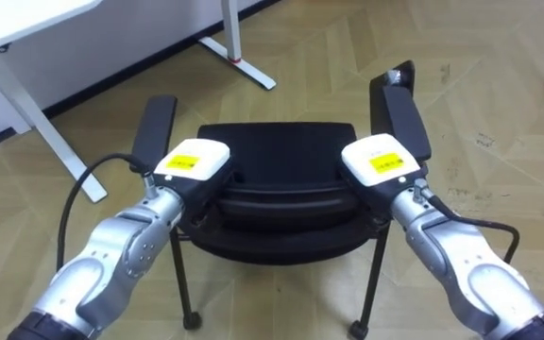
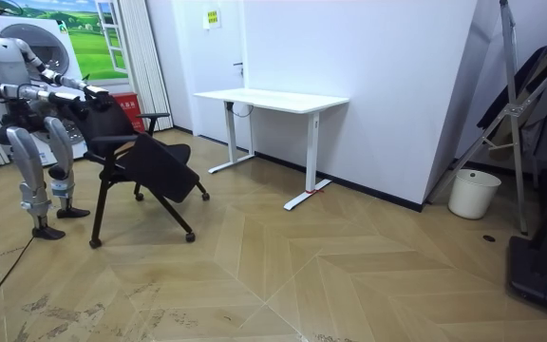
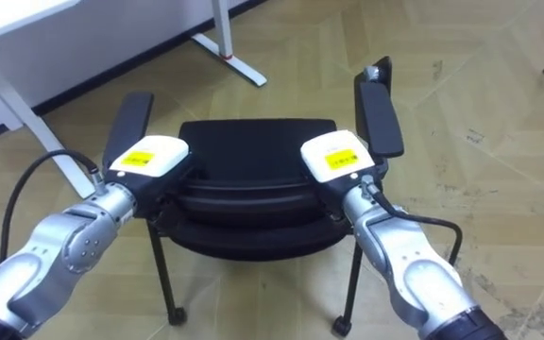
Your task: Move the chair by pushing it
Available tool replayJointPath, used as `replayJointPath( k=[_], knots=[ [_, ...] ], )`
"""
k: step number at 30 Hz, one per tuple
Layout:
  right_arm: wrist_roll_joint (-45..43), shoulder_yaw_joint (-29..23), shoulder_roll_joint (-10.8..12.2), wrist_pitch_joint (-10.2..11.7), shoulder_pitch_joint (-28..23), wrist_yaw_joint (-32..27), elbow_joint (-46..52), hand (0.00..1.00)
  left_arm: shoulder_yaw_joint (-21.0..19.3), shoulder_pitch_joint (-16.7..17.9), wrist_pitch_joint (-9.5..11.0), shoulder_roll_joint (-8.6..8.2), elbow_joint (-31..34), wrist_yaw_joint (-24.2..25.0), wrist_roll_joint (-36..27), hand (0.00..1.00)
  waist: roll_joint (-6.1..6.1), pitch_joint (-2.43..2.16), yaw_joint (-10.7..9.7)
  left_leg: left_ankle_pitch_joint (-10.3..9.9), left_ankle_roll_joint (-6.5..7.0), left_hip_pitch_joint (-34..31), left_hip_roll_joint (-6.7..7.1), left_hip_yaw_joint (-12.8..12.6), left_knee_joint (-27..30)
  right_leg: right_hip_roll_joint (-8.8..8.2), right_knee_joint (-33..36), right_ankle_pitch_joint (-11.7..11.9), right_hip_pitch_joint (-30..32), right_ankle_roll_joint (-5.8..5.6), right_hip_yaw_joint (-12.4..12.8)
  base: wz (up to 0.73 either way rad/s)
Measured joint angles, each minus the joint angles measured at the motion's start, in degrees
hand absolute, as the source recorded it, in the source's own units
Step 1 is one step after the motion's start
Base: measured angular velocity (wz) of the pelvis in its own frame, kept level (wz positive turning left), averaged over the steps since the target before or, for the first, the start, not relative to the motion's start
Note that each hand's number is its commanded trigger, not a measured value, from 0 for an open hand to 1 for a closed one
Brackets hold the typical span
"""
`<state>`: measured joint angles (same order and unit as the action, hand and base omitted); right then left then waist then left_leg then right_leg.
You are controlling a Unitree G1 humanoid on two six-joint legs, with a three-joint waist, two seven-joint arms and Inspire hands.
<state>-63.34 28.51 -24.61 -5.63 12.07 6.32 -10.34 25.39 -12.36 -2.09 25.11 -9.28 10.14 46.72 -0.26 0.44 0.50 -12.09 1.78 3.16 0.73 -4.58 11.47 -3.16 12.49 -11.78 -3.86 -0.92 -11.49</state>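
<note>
The black chair point(image 1: 277, 151) is placed on the wooden floor point(image 1: 499, 85) directly before the robot, with its backrest nearest to the robot and its seat turned away. The left hand point(image 1: 192, 162) and the right hand point(image 1: 378, 161) are laid on the top of the backrest, one at each end, just inside the armrests. The fingers are hidden by the backrest, so it cannot be told how they are held. A white desk point(image 1: 26, 24) is seen beyond the chair, well apart from it.

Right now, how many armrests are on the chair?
2 on the chair: left armrest just outside the left hand, right armrest just outside the right hand. None looks hidden.
</note>
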Motion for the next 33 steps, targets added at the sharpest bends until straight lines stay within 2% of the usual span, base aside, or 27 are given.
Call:
replayJointPath(
  k=[7,9,13,15,16,17,18,20,21,22,23,24,25,26,27,28,29,30,31,32,33],
  knots=[
    [0.05,0.29,0.02,0.0,-0.1,-1.31,-0.41,1.0,0.01,-0.09,0.01,0.26,0.08,0.0,0.06,1.0,-0.5,0.21,0.0,0.0,0.0,-0.73,0.0,0.19,0.45,-0.13,0.1,-0.03,0.12,0.0,-0.31,0.02],
    [0.09,0.29,0.01,0.41,0.18,-1.72,-0.87,1.0,0.05,-0.32,0.1,0.32,-0.31,-0.03,0.0,1.0,-0.59,0.11,-0.01,0.0,0.0,-1.65,-0.11,0.2,1.79,-0.37,0.48,-0.09,0.63,0.02,-0.44,0.06],
    [0.84,0.68,0.02,0.73,1.58,-3.55,-3.52,1.0,1.38,-3.04,0.78,0.25,-3.21,-0.8,-0.48,1.0,-1.21,0.5,-0.1,-0.04,0.02,-3.38,-0.2,0.52,4.33,-0.75,1.39,-0.22,0.91,0.1,-1.69,0.17],
    [1.69,0.84,0.18,1.19,2.88,-4.21,-5.87,1.0,1.63,-4.39,1.44,-0.3,-5.53,-1.07,-0.47,1.0,-1.03,0.65,-0.69,-0.93,0.04,-4.9,-0.49,1.38,6.89,-0.61,1.9,-0.35,0.94,0.28,-2.99,0.25],
    [2.21,0.75,0.24,1.73,3.75,-4.84,-7.67,1.0,1.7,-5.79,2.33,-0.98,-7.86,-1.35,-0.47,1.0,-0.59,0.95,-0.87,-2.34,-0.02,-5.66,-1.17,1.62,8.59,-0.24,3.13,-0.95,1.21,0.49,-3.7,0.18],
    [2.38,0.69,0.7,2.26,4.81,-5.29,-9.6,1.0,1.69,-6.75,2.84,-1.54,-9.69,-1.91,-0.39,1.0,-0.54,0.95,-0.79,-3.37,0.0,-6.49,-1.5,1.72,9.96,-0.44,5.9,-2.16,2.47,0.72,-3.84,0.08],
    [2.38,0.68,0.96,2.48,5.36,-5.39,-10.49,1.0,1.71,-7.18,2.93,-1.8,-10.48,-2.24,-0.37,1.0,-0.56,0.96,-0.72,-3.71,0.02,-6.81,-1.55,1.74,10.67,-0.65,7.42,-2.77,3.14,0.86,-3.87,0.0],
    [2.56,0.69,1.61,3.57,7.6,-6.28,-13.28,1.0,1.77,-9.14,3.12,-2.23,-12.86,-2.44,-0.25,1.0,-0.81,1.03,-0.94,-5.14,-0.29,-9.66,-1.58,1.76,15.41,-1.78,13.37,-5.68,6.03,1.47,-4.77,0.12],
    [2.63,0.69,1.91,3.76,8.18,-6.61,-13.98,1.0,1.75,-9.49,3.17,-2.26,-13.3,-2.5,-0.25,1.0,-0.88,1.08,-1.28,-5.51,-0.47,-10.43,-1.66,1.76,16.75,-2.06,14.64,-6.37,6.54,1.62,-5.13,0.29],
    [2.65,0.69,2.63,3.86,8.91,-7.38,-15.26,1.0,1.72,-9.91,3.16,-2.25,-13.97,-2.82,-0.25,1.0,-1.03,1.08,-2.0,-6.24,-0.73,-11.88,-1.95,1.33,19.56,-2.97,16.84,-8.42,7.33,1.93,-5.93,0.43],
    [3.0,0.62,3.02,4.37,9.03,-8.31,-16.41,1.0,1.78,-10.13,3.14,-2.29,-14.7,-3.46,-0.25,1.0,-0.97,1.14,-2.72,-6.55,-1.01,-12.98,-2.18,1.24,22.09,-3.06,18.4,-10.12,7.52,2.07,-6.38,0.48],
    [3.27,0.64,3.09,4.54,9.01,-8.53,-16.73,1.0,1.85,-10.11,3.14,-2.32,-14.91,-3.67,-0.25,1.0,-1.1,1.14,-3.12,-6.52,-1.03,-13.44,-2.36,0.96,23.37,-3.06,18.83,-10.69,7.38,1.85,-6.62,0.51],
    [3.63,0.69,3.11,5.22,8.99,-9.15,-17.7,1.0,2.18,-10.08,3.13,-2.7,-15.69,-4.4,-0.26,1.0,-1.08,1.34,-3.55,-6.37,-1.1,-13.9,-3.41,-0.89,26.61,-3.06,19.59,-11.56,6.92,1.9,-7.24,0.3],
    [4.35,0.82,3.17,5.96,8.87,-9.92,-19.25,1.0,2.72,-10.0,3.12,-3.4,-17.14,-5.24,-0.26,1.0,-0.91,1.21,-3.09,-6.03,-1.22,-14.52,-4.46,-2.32,29.65,-2.82,19.98,-12.04,6.09,2.14,-7.17,0.15],
    [4.42,0.83,3.32,6.33,8.88,-10.29,-20.06,1.0,2.8,-9.81,3.13,-3.8,-17.75,-5.64,-0.25,1.0,-1.22,1.45,-3.0,-5.57,-1.41,-14.97,-4.93,-2.86,31.3,-2.77,20.21,-12.27,5.77,2.22,-6.93,-0.07],
    [4.42,0.86,3.61,6.6,8.83,-11.15,-21.11,1.0,2.73,-9.59,3.15,-4.49,-18.45,-6.53,-0.25,1.0,-0.56,1.2,-2.47,-3.97,-1.4,-16.88,-5.5,-3.36,35.06,-2.78,20.44,-12.46,4.92,2.47,-6.77,-0.09],
    [4.41,0.9,3.49,6.69,8.73,-12.45,-21.47,1.0,2.69,-9.39,3.2,-5.04,-18.99,-7.41,-0.37,1.0,-0.21,1.34,-2.33,-3.55,-2.0,-18.38,-5.46,-3.54,35.47,-2.97,20.7,-12.55,4.76,2.64,-6.44,-0.03],
    [4.4,0.85,3.24,6.85,8.72,-13.13,-21.5,1.0,2.59,-9.42,3.25,-5.25,-19.1,-7.63,-0.4,1.0,-0.2,1.31,-2.3,-3.49,-2.14,-19.35,-5.46,-3.51,34.22,-3.0,20.94,-12.62,4.83,2.75,-6.45,0.0],
    [4.41,0.76,2.95,7.07,8.72,-14.09,-21.43,1.0,2.51,-9.59,3.46,-5.49,-19.33,-8.18,-0.51,1.0,0.31,1.5,-2.22,-2.17,-2.39,-21.33,-5.21,-3.47,30.2,-3.03,21.75,-13.19,5.16,2.5,-6.53,-0.08],
    [4.4,0.76,2.69,7.08,8.69,-14.7,-21.44,1.0,2.51,-9.64,3.75,-5.49,-19.37,-8.36,-0.8,1.0,0.9,1.47,-1.98,1.07,-2.3,-22.71,-5.19,-3.48,25.02,-3.0,22.75,-13.99,5.67,2.16,-6.55,-0.18],
    [4.42,0.73,2.55,7.09,8.66,-15.14,-21.47,1.0,2.51,-9.63,3.97,-5.46,-19.27,-8.48,-0.85,1.0,1.08,1.47,-1.64,3.14,-1.61,-23.12,-5.14,-3.47,23.2,-3.15,23.47,-14.4,5.91,2.23,-6.65,-0.37]
  ],
)
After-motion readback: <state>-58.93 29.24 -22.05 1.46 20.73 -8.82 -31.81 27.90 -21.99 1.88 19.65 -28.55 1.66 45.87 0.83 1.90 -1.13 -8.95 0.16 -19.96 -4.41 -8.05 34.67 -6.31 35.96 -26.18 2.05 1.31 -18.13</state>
